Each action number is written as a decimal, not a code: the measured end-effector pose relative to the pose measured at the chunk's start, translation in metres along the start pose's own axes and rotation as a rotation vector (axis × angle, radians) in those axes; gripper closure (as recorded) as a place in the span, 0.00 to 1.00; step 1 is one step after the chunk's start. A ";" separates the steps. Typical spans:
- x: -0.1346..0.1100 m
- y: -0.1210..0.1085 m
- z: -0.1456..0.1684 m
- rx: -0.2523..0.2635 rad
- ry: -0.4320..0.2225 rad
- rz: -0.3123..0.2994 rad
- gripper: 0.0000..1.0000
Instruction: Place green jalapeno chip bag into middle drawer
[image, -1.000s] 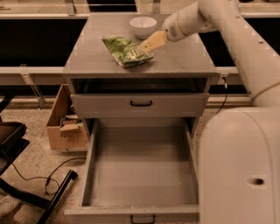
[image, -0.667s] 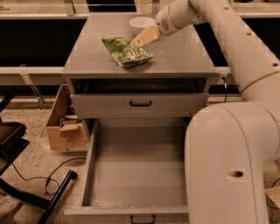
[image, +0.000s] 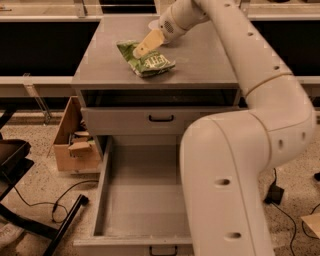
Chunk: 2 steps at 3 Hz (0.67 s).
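The green jalapeno chip bag lies crumpled on the grey cabinet top, towards its left front. My gripper reaches in from the right at the end of the white arm and sits right over the bag's upper left part, well above its surface. The middle drawer is pulled far out below, its long grey bed bare, with its black handle at the bottom edge. My arm's lower links hide the drawer's right side.
A shorter grey drawer front with a black handle is shut above the open drawer. A white bowl is mostly hidden behind my wrist. A cardboard box stands on the floor at the left, with a black chair base and cables.
My gripper has moved left from the bag's right edge to over the bag's upper left part. The arm has swung closer across the view. The bag has not visibly moved.
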<state>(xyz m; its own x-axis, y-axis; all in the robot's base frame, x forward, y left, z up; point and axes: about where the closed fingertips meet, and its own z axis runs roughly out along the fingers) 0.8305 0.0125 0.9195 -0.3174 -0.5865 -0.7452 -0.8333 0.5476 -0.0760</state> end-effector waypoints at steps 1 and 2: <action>0.017 -0.006 0.028 0.005 0.071 0.027 0.00; 0.037 -0.016 0.045 0.031 0.135 0.037 0.18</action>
<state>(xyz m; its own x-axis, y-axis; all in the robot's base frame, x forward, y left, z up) 0.8525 0.0086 0.8634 -0.4075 -0.6393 -0.6521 -0.8061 0.5874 -0.0721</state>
